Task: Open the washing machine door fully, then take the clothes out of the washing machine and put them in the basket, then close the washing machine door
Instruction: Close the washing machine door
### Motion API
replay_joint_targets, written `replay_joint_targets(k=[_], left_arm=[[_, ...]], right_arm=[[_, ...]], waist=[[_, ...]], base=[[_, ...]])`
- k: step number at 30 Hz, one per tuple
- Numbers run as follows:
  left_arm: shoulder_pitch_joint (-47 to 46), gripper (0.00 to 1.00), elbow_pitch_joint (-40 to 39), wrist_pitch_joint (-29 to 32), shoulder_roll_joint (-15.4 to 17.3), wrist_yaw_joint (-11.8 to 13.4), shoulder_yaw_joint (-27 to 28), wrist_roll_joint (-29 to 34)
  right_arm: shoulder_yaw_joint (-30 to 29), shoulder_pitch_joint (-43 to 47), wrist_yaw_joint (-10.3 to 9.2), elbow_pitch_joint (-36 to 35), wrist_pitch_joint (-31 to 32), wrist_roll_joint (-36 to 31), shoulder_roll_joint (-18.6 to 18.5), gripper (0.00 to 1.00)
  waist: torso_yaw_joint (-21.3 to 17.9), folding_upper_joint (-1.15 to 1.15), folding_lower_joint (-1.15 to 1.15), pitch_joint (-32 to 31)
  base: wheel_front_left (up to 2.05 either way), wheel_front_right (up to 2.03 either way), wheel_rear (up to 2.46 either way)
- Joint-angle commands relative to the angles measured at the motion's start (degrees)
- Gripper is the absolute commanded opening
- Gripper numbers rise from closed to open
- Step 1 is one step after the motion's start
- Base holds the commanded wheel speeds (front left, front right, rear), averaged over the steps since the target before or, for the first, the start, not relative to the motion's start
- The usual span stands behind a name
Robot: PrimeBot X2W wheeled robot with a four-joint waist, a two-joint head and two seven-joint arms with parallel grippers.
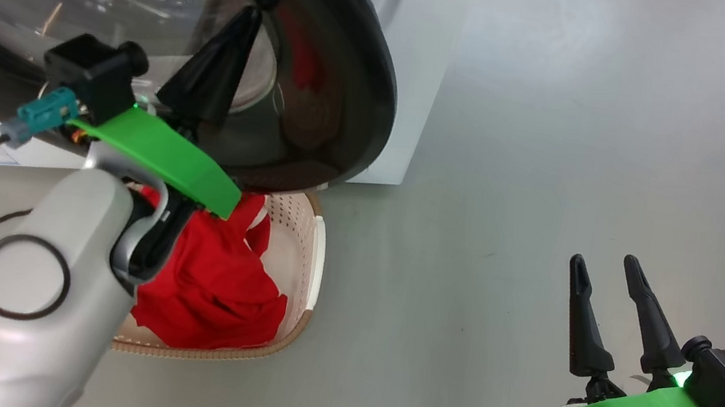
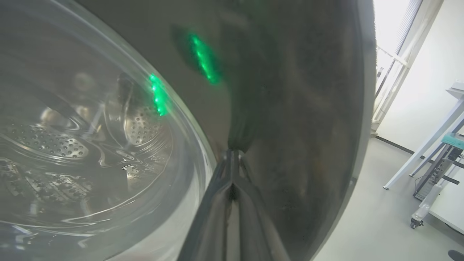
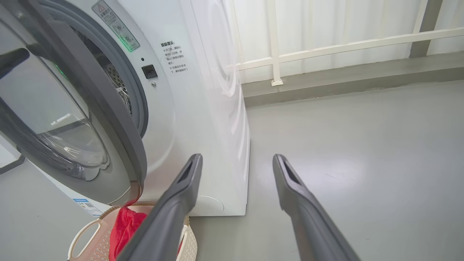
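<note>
From where I stand, the unloading looks done. The bright red soft clothes lie heaped in the small cream-white perforated plastic basket with the brown woven-look rim. The basket sits on the grey floor right in front of the big white boxy washing machine. Through the glass, the perforated steel drum looks bare.

So the step in hand is the last one, closing up. The large round door, with its glossy black rim and bulging clear glass window, hangs partly open. Its lower edge sits above the far end of the basket. The left tool has its two long dark fingers pressed together with nothing between them. Their tips are set against the black rim, just beside the glass, and the left wrist view shows the same contact. The right tool is spread wide and empty, hovering over bare floor well apart from the machine.

I judge the next move to be backing those closed tips away from the door and opening them, with the door still partly open. The rim is slick, so the tips could slide off toward the glass if a later push goes off-line. From here I cannot tell how much room the door's bottom edge has over the basket and the cloth.
</note>
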Motion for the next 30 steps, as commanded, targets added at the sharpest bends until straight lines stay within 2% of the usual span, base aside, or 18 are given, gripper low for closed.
replay_joint_targets(k=[1,13,18,24,27,29,30], left_arm=[[0.9,0.0,-1.3,-0.3,1.7,-0.3,2.4,0.7],[12.4,0.0,-4.4,-0.3,1.6,-0.3,8.7,2.6],[17.7,0.14,-6.3,-0.3,1.2,-0.3,12.2,4.5],[23.3,0.37,-8.8,-0.3,0.6,-0.3,16.2,7.3],[26.0,0.42,-10.0,-0.3,0.4,-0.3,17.8,9.2],[27.8,0.49,-10.8,-0.3,0.1,-0.3,18.9,10.6],[28.7,0.56,-11.3,-0.3,0.0,-0.3,19.6,11.2]], right_arm=[[1.3,-0.9,0.37,-1.3,-0.4,0.5,0.1,1.0],[0.8,1.7,0.37,-1.0,-0.4,-0.1,-0.5,1.0],[0.5,2.6,0.37,-0.8,-0.4,-0.2,-0.7,1.0],[0.3,3.4,0.37,-0.8,-0.4,-0.3,-0.8,1.0],[0.2,3.8,0.37,-0.7,-0.4,-0.3,-0.9,1.0],[0.2,4.0,0.37,-0.7,-0.4,-0.4,-0.9,1.0],[0.2,4.1,0.37,-0.6,-0.4,-0.4,-0.9,1.0]], waist=[[0.4,0.0,0.0,-0.6],[2.0,0.0,0.0,-4.1],[2.6,0.0,0.0,-5.2],[3.2,0.0,0.0,-6.1],[3.3,0.0,0.0,-6.6],[3.4,0.0,0.0,-7.0],[3.3,0.0,0.0,-7.2]], base=[[0.0,0.0,0.0],[0.0,0.0,0.0],[0.0,0.0,0.0],[0.0,0.0,0.0],[0.0,0.0,0.0],[0.0,0.0,0.0],[0.0,0.0,0.0]])
